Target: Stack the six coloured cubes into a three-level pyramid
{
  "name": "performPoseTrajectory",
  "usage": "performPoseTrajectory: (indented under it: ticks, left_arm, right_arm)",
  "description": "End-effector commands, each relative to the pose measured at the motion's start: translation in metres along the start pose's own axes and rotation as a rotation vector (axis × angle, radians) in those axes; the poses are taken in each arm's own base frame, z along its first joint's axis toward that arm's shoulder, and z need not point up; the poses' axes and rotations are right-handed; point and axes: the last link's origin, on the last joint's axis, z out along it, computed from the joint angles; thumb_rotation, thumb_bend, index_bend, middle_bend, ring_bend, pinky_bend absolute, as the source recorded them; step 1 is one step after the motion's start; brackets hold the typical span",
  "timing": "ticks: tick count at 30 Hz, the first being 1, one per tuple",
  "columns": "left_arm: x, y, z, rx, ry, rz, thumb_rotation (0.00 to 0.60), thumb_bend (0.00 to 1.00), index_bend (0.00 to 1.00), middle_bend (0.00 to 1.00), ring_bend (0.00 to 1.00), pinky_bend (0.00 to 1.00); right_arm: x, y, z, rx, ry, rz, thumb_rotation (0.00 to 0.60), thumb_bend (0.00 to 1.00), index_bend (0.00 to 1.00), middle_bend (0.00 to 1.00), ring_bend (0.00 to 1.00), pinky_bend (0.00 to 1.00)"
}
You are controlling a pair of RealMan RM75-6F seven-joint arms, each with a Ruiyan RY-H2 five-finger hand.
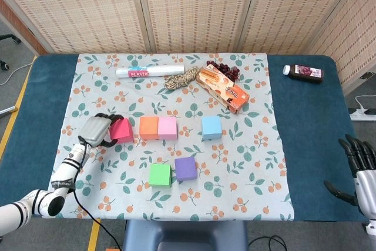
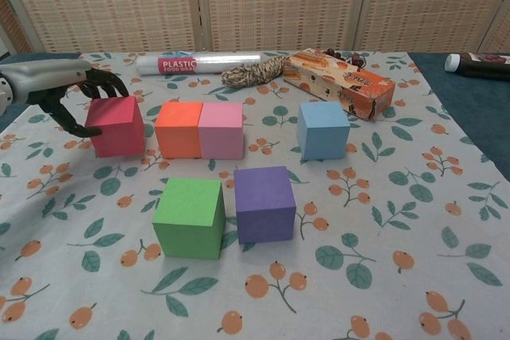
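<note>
My left hand [image 1: 97, 130] [image 2: 68, 91] grips the red cube [image 1: 121, 129] [image 2: 116, 126], which now sits low on the cloth just left of the orange cube [image 1: 148, 127] [image 2: 179, 128]. The pink cube [image 1: 167, 127] [image 2: 221, 129] touches the orange one on its right. The blue cube [image 1: 211, 127] [image 2: 323, 129] stands apart further right. In front are the green cube [image 1: 160, 174] [image 2: 190, 216] and the purple cube [image 1: 185, 168] [image 2: 264, 203], side by side. My right hand [image 1: 361, 166] hangs open at the table's right edge, holding nothing.
At the back lie a roll of plastic wrap [image 1: 144, 72], a twine bundle [image 1: 183, 78], an orange snack box [image 1: 223, 89] and dark grapes [image 1: 225, 69]. A dark bottle [image 1: 304, 72] lies at the far right on the blue table [image 1: 305, 121].
</note>
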Motion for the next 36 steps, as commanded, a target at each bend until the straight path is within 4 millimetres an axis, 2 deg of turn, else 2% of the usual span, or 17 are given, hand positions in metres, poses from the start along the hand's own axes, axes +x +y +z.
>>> performPoseTrajectory:
  ticks: [1,10,25,36]
  left_arm:
    - [0.0,0.003,0.004,-0.011,-0.006,0.021,0.6,0.31,0.22,0.34,0.32,0.22]
    - [0.004,-0.001,0.015,-0.014,-0.014,0.054,0.6,0.31,0.21,0.33,0.3,0.2]
    - [0.004,0.005,0.03,-0.052,-0.05,0.048,0.6,0.31,0.21,0.31,0.28,0.2]
    - [0.004,0.009,0.034,-0.078,-0.076,0.051,0.6,0.31,0.21,0.3,0.28,0.19]
  right_arm:
    - [0.0,0.0,0.0,-0.001,0.0,-0.001,0.6,0.0,0.0,0.0,0.0,0.0]
    - [-0.001,-0.001,0.0,-0.011,-0.001,-0.005,0.6,0.0,0.0,0.0,0.0,0.0]
    - [-0.003,-0.003,0.001,-0.027,-0.003,-0.012,0.6,0.0,0.0,0.0,0.0,0.0]
    - [-0.004,-0.003,0.002,-0.035,-0.004,-0.016,0.6,0.0,0.0,0.0,0.0,0.0]
